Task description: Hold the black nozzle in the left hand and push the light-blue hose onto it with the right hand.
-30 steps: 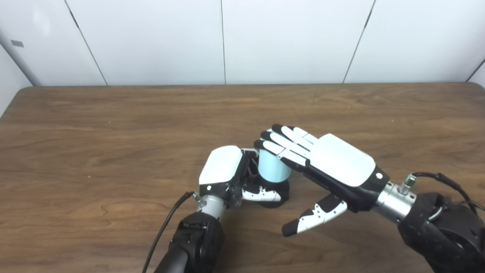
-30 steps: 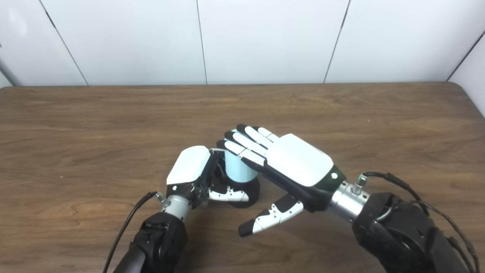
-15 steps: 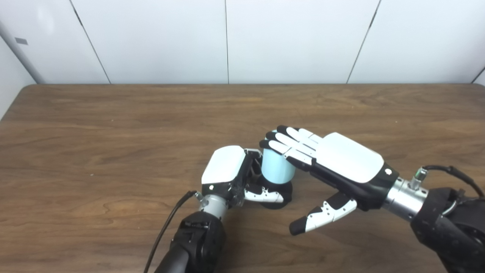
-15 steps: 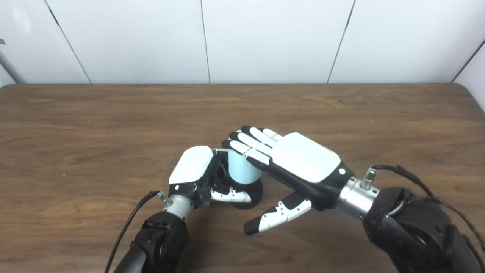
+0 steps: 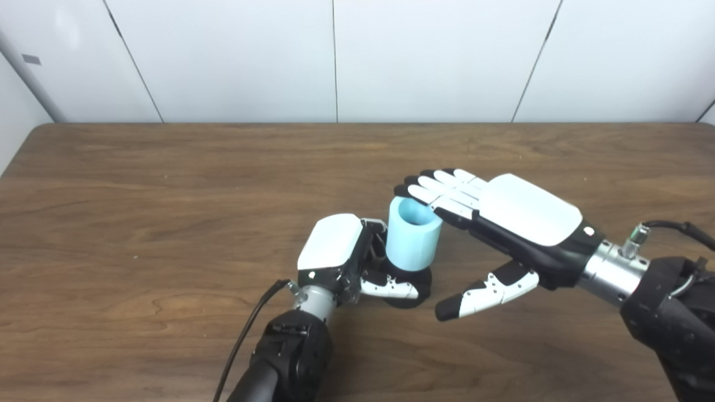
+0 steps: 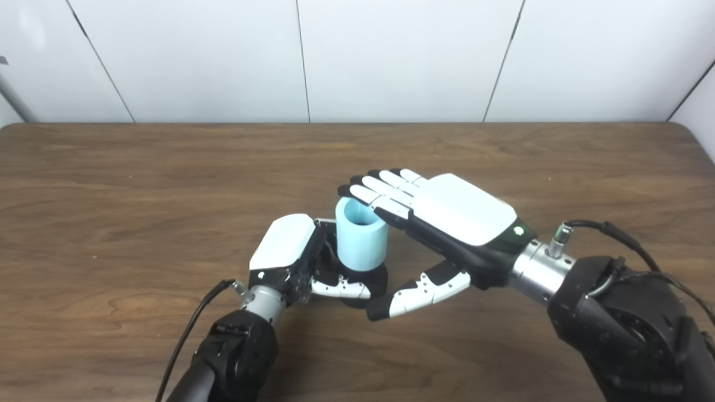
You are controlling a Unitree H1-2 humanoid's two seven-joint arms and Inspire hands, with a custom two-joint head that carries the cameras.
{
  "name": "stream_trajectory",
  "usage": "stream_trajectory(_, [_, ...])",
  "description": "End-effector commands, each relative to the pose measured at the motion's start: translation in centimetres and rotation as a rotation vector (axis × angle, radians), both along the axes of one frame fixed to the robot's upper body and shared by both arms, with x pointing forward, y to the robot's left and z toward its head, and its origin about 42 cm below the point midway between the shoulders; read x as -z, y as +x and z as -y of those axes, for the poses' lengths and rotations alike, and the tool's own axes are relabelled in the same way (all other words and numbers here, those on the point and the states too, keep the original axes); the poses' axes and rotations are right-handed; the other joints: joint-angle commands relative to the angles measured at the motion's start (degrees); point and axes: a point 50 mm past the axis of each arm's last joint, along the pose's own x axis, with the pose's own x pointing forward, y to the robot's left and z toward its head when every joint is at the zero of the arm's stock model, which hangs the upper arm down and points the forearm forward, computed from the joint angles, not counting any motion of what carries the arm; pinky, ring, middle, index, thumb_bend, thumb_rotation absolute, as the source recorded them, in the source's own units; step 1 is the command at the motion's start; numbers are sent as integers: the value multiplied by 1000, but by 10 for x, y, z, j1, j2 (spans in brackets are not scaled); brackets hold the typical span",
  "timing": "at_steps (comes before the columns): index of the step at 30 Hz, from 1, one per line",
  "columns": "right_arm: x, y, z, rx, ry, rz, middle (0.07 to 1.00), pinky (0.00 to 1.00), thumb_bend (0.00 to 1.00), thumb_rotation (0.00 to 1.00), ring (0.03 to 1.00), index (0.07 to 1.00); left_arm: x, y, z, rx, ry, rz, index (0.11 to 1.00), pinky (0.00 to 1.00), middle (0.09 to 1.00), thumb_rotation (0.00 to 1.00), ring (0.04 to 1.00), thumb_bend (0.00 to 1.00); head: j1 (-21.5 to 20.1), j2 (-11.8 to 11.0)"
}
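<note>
The short, light-blue cylindrical hose piece (image 5: pixel 413 241) stands upright near the middle of the brown wooden table (image 5: pixel 139 184), its long axis vertical and its open mouth facing up. Its lower end sits on the round black nozzle (image 5: pixel 410 282), whose dark base shows just below the blue wall and rests on the wood. How deep the hose is seated on it cannot be seen.

The left hand (image 5: pixel 341 257), white-backed with black fingers, lies just left of the hose, curled around the nozzle's base; its thumb crosses in front of the black base and its other fingers are hidden behind the hose. It appears to be gripping the nozzle, steadying it.

The right hand (image 5: pixel 503 218) lies to the right of the hose and is raised above it, palm down, fingers (image 5: pixel 433 190) straight and close together, thumb spread away below. It holds nothing. The fingertips reach over the far rim of the hose's mouth, at or just above it; contact cannot be told.

Any further push would therefore run straight down along the hose's axis, with the flat fingers first brought over its centre.
</note>
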Motion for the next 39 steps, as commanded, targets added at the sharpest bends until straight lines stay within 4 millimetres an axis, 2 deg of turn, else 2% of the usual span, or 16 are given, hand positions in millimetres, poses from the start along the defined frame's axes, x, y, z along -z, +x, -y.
stream_trajectory(1, [-15, 2, 3, -2, -4, 74, 996, 1000, 651, 948, 1000, 974, 34, -14, -3, 15, 67, -198, 467, 471, 528, 0, 487, 499, 1, 1])
stream_trajectory(8, [-14, 6, 2, -1, -24, 79, 995, 1000, 655, 962, 1000, 969, 34, -14, -3, 11, 69, -202, 467, 477, 527, 0, 503, 499, 0, 0])
stream_trajectory(22, [4, 3, 0, 0, -63, 9, 976, 1000, 658, 934, 1000, 948, 34, -14, -3, 17, 60, -199, 463, 487, 528, 0, 502, 498, -1, 0])
stream_trajectory(29, [11, 0, -6, -17, -86, -2, 979, 1000, 654, 951, 1000, 956, 33, -14, -3, 17, 61, -196, 462, 480, 529, 0, 497, 499, -1, 1])
stream_trajectory(39, [9, -6, -6, -23, -76, 2, 975, 1000, 652, 964, 1000, 955, 33, -14, -3, 21, 68, -197, 463, 486, 530, 0, 504, 498, -1, 2])
